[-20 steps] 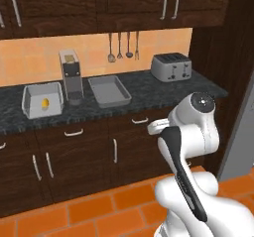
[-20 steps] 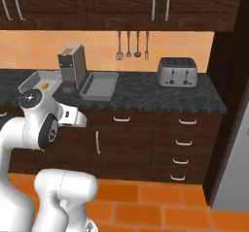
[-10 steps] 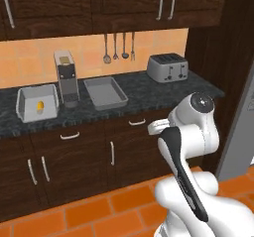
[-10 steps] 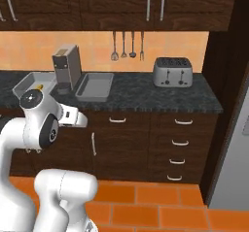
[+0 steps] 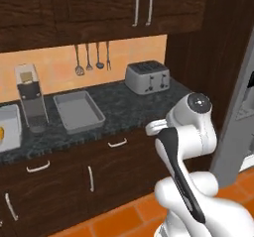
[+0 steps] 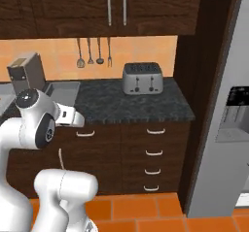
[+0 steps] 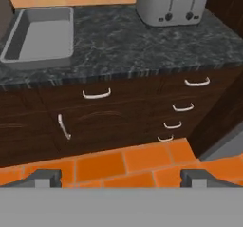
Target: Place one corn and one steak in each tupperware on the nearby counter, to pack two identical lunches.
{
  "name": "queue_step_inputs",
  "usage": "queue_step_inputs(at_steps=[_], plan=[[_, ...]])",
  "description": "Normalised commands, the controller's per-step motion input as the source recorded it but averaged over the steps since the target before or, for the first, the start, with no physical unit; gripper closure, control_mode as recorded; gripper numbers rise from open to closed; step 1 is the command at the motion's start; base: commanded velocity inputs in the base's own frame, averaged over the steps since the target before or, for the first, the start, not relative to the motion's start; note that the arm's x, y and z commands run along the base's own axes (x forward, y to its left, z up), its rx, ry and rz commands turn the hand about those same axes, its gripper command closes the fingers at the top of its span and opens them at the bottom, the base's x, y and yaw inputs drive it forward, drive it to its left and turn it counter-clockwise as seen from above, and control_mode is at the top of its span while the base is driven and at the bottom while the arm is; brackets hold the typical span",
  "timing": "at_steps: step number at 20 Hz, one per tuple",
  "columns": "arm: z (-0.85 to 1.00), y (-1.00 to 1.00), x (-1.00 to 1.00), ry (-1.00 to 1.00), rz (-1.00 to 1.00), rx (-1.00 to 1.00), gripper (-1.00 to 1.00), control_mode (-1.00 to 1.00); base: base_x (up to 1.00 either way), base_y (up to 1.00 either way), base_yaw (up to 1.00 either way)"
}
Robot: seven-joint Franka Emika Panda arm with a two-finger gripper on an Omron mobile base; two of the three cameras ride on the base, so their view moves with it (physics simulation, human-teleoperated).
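From the left base view, the counter (image 5: 124,104) runs dark and speckled, and there sits one tupperware (image 5: 78,111) beside the coffee machine (image 5: 31,97). At the far left edge a second tupperware (image 5: 9,127) peeks in, a corn (image 5: 1,132) cob glowing yellow inside it. The toaster (image 5: 147,77) stands to the right, utensils (image 5: 92,57) hanging on the wall above.

Over to the right base view: the toaster (image 6: 141,77) is dead centre here, a bank of drawers (image 6: 153,158) below it, and a grey fridge (image 6: 228,129) on the right. The tupperware (image 6: 63,91) is half hidden behind the arm.

Now the hand view, looking down at the drawer fronts and orange floor tiles (image 7: 99,166). The gripper (image 7: 121,177) shows two tips set far apart, spread wide and carrying nothing. The tupperware (image 7: 40,36) sits top left with nothing inside it, toaster (image 7: 172,4) top right.
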Motion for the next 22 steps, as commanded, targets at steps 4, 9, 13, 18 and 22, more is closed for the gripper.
queue_step_inputs(at_steps=[4, 9, 13, 18, 22], plan=[[0.0, 0.0, 0.0, 0.0, 0.0, 0.0, -1.0, 1.0, -0.01, -1.0, -0.47], [0.0, 0.0, 0.0, 0.0, 0.0, 0.0, -1.0, 1.0, 0.2, -1.0, -0.48], [0.0, 0.0, 0.0, 0.0, 0.0, 0.0, -1.0, 1.0, 0.35, -1.0, -0.46], [0.0, 0.0, 0.0, 0.0, 0.0, 0.0, -1.0, 1.0, 0.71, -1.0, -0.39], [0.0, 0.0, 0.0, 0.0, 0.0, 0.0, -1.0, 1.0, 1.0, -0.84, -0.05]])
